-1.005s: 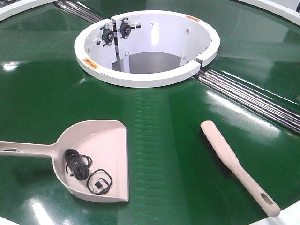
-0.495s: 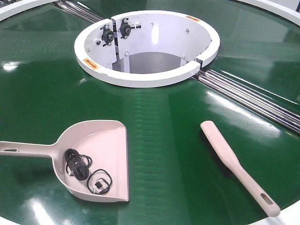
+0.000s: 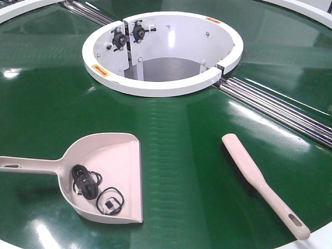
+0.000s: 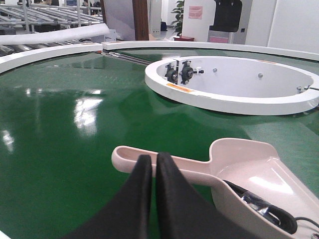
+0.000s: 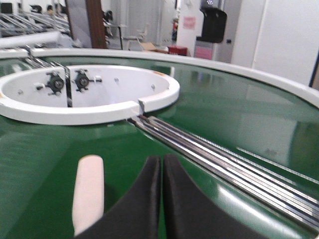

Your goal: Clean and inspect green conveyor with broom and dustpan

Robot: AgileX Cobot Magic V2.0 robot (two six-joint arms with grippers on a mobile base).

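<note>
We see the pale pink plastic dustpan (image 4: 249,169) handle running left-right just ahead of our left tool (image 4: 153,162), fingers together. The narrow pink-beige broom (image 5: 88,191) lies lengthwise just left of our right tool (image 5: 162,164), also pressed together, empty.

- We count one green conveyor (image 3: 171,155), with one white ring-shaped opening (image 3: 161,85) at its middle.
- We see two metal roller strips: one (image 3: 280,111) running right from the ring, one (image 3: 85,11) at the upper left.
- One dustpan (image 3: 111,174) lies on the belt.
- Inside it we count two black coiled cable pieces (image 3: 85,181) (image 3: 110,201).
- One broom (image 3: 262,184) lies apart from the pan.
- Two black fittings (image 3: 128,33) sit on the ring's inner wall.
- We count two grippers: the left gripper (image 4: 153,164) and the right gripper (image 5: 162,167).
</note>
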